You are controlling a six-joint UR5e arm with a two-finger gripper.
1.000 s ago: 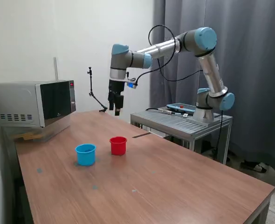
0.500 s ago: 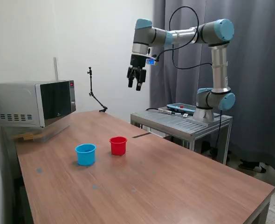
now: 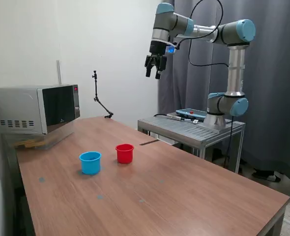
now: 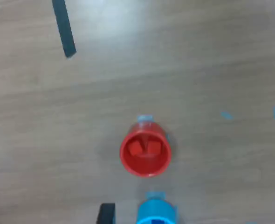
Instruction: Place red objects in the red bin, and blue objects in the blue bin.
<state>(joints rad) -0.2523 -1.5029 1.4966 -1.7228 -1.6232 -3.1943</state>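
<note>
Two red cubes [image 4: 144, 149] lie inside the red cup [image 4: 145, 154], apparently sorted; the gripper [image 3: 154, 73] hangs high above, open and empty.

We see a long wooden table [image 3: 184, 196] with a silver microwave [image 3: 34, 109] at its far corner on the exterior view's left. Near it, a thin black stand [image 3: 99, 101] rises from the table's back edge. A grey metal cart [image 3: 191, 129] sits beside the table, before a dark grey curtain [image 3: 273, 98]. A dark tape strip [image 4: 64, 29] marks the wood.
</note>
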